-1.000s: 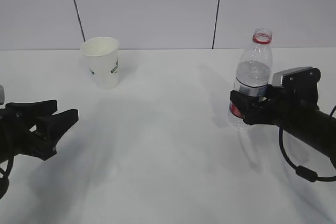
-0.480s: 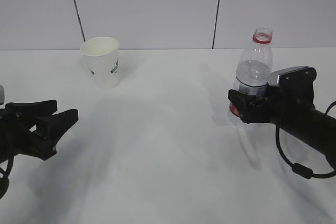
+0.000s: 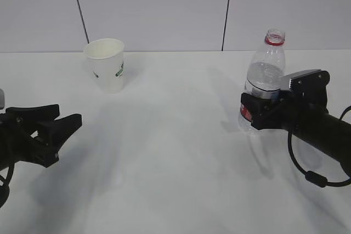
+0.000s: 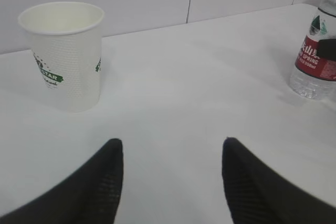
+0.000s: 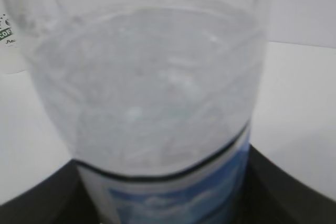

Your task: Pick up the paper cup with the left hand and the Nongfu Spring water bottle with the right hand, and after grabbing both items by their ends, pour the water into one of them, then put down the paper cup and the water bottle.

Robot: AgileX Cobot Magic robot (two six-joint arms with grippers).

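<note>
The white paper cup (image 3: 107,67) with its green logo stands upright at the back left of the table; in the left wrist view the cup (image 4: 65,59) is ahead and to the left. My left gripper (image 3: 67,114) hovers open and empty at the near left, well short of the cup, with bare table between its fingers (image 4: 170,142). The Nongfu Spring water bottle (image 3: 265,69) stands upright on the right, uncapped and partly filled. My right gripper (image 3: 255,112) is shut on its labelled lower body. The bottle (image 5: 152,103) fills the right wrist view, with black fingers (image 5: 268,182) against both its sides.
The white table (image 3: 175,135) stretches between the two arms, backed by a grey panelled wall (image 3: 164,9). A black cable (image 3: 307,173) loops under the right arm. The bottle (image 4: 316,51) also shows at the right edge of the left wrist view.
The right gripper's fingers have drawn in against the bottle's label. The bottle still stands on the table. The left arm and the cup have not moved.
</note>
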